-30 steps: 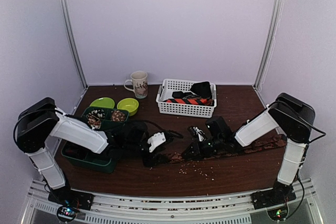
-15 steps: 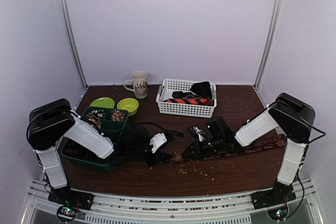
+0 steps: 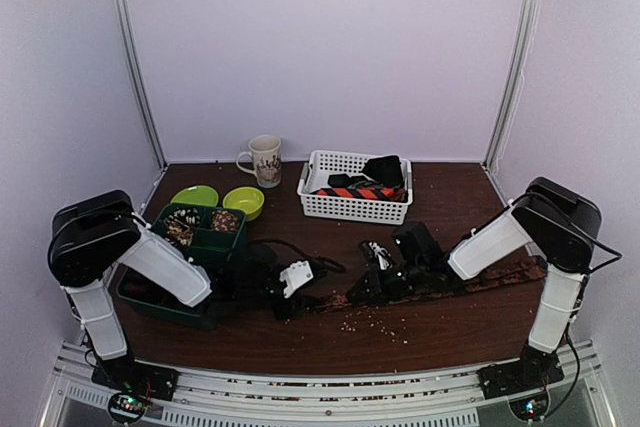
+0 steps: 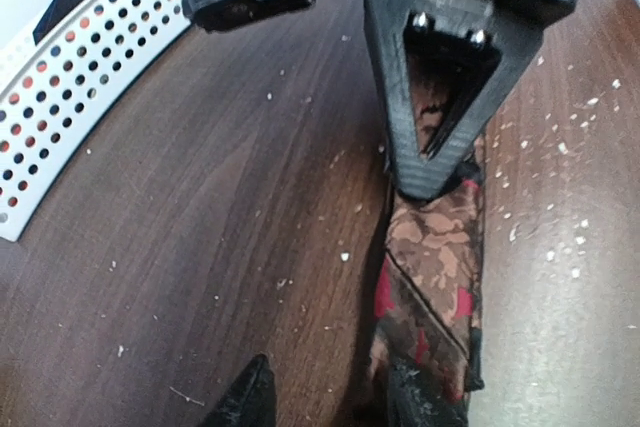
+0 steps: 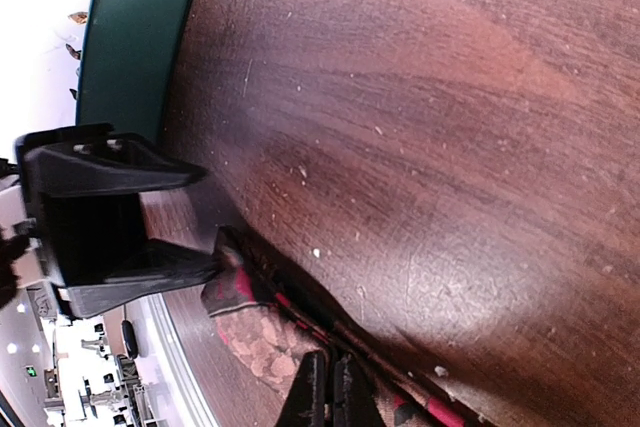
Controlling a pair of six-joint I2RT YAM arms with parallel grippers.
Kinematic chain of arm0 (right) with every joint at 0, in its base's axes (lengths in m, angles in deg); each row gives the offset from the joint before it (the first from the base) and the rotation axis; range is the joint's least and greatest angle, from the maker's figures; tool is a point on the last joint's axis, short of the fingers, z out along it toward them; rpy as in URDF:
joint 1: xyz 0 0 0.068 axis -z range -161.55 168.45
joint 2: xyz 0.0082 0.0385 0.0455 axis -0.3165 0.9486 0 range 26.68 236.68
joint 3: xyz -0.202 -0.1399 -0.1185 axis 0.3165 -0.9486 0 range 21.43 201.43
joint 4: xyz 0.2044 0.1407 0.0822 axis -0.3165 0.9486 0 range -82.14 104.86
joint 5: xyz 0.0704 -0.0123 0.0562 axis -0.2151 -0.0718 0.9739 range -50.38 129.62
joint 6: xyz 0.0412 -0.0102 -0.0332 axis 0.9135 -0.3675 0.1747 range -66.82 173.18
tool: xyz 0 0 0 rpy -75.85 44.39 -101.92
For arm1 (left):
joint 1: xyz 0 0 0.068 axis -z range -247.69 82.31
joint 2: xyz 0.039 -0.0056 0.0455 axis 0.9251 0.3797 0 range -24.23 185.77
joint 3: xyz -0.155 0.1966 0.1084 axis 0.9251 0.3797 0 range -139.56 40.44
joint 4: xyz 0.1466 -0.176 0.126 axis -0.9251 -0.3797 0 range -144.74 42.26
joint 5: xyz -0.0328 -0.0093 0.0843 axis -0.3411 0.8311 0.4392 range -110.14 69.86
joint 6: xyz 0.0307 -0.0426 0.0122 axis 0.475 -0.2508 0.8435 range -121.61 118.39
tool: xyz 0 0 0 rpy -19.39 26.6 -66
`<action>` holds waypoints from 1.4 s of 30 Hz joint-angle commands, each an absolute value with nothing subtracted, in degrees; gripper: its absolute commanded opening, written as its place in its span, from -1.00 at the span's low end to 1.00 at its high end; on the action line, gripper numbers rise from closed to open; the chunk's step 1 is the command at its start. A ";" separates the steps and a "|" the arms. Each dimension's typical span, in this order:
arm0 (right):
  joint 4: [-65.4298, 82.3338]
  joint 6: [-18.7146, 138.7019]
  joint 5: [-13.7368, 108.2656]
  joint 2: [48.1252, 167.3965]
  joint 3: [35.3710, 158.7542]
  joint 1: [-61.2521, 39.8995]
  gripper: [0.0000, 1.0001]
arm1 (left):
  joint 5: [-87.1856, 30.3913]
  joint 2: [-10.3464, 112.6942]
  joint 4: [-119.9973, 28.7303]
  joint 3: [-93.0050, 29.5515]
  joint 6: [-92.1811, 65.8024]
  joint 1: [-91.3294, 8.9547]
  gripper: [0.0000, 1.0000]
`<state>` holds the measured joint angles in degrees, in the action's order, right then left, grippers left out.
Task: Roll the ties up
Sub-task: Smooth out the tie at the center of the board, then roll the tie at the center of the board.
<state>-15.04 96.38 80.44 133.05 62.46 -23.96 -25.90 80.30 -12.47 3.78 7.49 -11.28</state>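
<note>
on the bench my right pincer pinches the tie; left pincer spread, tie tip off-centre; closing now i'd likely miss it

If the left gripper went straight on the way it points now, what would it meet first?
Probably the brown patterned tie lying just ahead of the left gripper; beyond it, the right gripper, jaws closed on that tie. Height above the cloth is unclear.

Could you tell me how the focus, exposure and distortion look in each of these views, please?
Top external: evenly lit, dark arms merge with the dark table. Left wrist: tie sharp, wide-angle bends the basket. Right wrist: top-left corner blown out white, wood grain crisp.
</note>
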 commanded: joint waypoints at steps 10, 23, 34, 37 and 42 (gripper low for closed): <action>-12.26 96.75 77.06 133.12 59.93 -23.83 -1.00 | -35.71 82.55 -14.24 -3.86 4.40 -10.29 -0.13; -7.88 95.17 78.33 132.39 60.95 -23.82 -1.00 | -32.43 81.53 -22.60 -1.32 5.68 -12.16 -0.16; -6.16 94.02 78.09 133.08 61.54 -23.82 -1.00 | -35.67 80.38 -9.62 4.74 1.94 -12.36 0.54; -6.87 94.36 77.42 133.07 61.26 -23.82 -1.00 | -36.91 82.90 -5.69 5.30 0.50 -13.29 0.55; -8.76 95.45 76.59 133.63 60.52 -23.82 -1.00 | -41.08 85.80 -4.73 4.33 0.35 -14.13 0.41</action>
